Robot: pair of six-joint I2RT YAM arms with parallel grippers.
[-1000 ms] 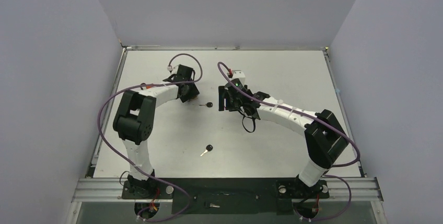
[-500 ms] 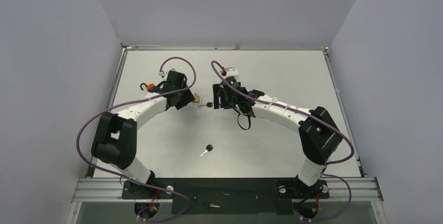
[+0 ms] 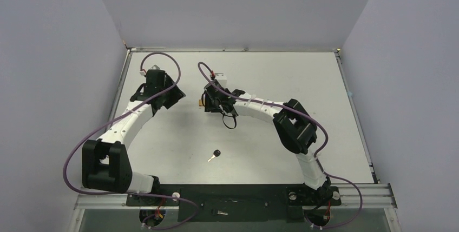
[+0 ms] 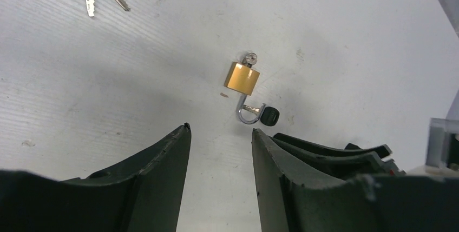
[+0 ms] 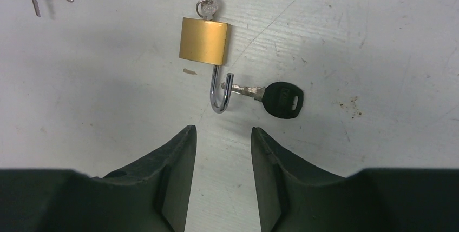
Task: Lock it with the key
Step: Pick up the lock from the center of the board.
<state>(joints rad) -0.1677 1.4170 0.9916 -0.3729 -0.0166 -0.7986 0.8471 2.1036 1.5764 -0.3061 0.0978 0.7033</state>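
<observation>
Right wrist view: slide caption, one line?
Open right gripper facing an unlocked brass padlock, a silver key in its cylinder, a black-headed key pointing at the shackle.

Scuffed white table (image 3: 335,91), grey walls (image 3: 233,5)

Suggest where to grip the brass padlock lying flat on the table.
Probably the rectangular brass padlock body, from above, pinching across its two plain side edges. Those are bare, while a small silver key sticks out of one end and the open steel shackle out of the other.
</observation>
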